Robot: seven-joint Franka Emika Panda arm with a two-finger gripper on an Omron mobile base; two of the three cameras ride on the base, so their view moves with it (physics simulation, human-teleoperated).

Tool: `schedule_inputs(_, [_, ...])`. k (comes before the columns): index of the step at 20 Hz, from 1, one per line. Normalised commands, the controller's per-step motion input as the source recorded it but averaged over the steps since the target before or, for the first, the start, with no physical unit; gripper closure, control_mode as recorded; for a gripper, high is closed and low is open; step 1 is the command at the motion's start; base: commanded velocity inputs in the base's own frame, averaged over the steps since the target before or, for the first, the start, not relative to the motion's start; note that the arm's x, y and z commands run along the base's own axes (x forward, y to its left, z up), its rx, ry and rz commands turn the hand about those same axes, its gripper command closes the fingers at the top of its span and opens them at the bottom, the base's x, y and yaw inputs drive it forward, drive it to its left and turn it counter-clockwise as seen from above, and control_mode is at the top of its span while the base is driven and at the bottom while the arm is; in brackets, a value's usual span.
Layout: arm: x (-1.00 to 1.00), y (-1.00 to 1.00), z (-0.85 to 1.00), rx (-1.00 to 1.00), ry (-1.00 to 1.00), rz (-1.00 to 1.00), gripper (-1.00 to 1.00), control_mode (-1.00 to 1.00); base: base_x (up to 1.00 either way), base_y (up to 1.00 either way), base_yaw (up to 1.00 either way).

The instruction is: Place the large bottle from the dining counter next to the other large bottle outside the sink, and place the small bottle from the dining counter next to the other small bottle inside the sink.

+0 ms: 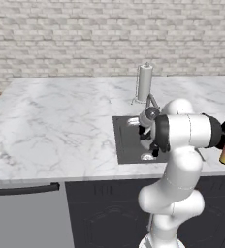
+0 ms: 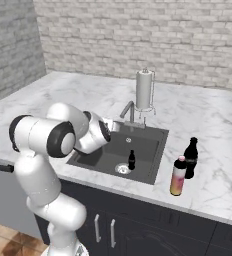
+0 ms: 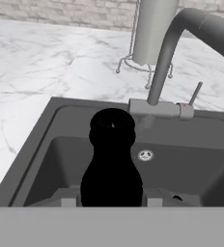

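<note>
Pincer [image 3: 112, 202] pinches small dark bottle [image 3: 112, 159] upright over sink [image 2: 158, 150] at frame centre, likely to set it by the other small bottle [image 2: 131, 160]. Pink-orange large bottle [image 2: 178, 176] already stands beside all-dark bottle [image 2: 190, 158] on table [image 2: 213, 190], lower right

Veined marble counter [image 2: 63, 100], matt dark sink [image 2: 153, 150], brick wall [image 2: 138, 35]

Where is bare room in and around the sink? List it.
Free: sink floor left of the small bottle by the drain; broad counter left of the sink. Crowded: right of it, where the pink-orange bottle and dark bottle stand.
</note>
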Motion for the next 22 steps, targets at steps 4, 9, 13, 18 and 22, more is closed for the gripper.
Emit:
schedule_inputs(4, [-0.01, 0.19, -0.41, 0.0, -0.02, 0.0, 1.0, -1.0, 0.0, 0.0, 0.0])
schedule_inputs(9, [0.0, 0.11, -0.48, 0.0, -0.03, 0.0, 1.0, -1.0, 0.0, 0.0, 0.0])
schedule_inputs(13, [0.0, 0.01, -0.5, 0.0, -0.01, 0.0, 1.0, -1.0, 0.0, 0.0, 0.0])
schedule_inputs(18, [-0.05, 0.02, -0.43, -0.01, -0.04, 0.0, 1.0, -1.0, 0.0, 0.0, 0.0])
schedule_inputs(22, [-0.33, 0.15, -0.34, -0.05, -0.12, 0.0, 1.0, -1.0, 0.0, 0.0, 0.0])
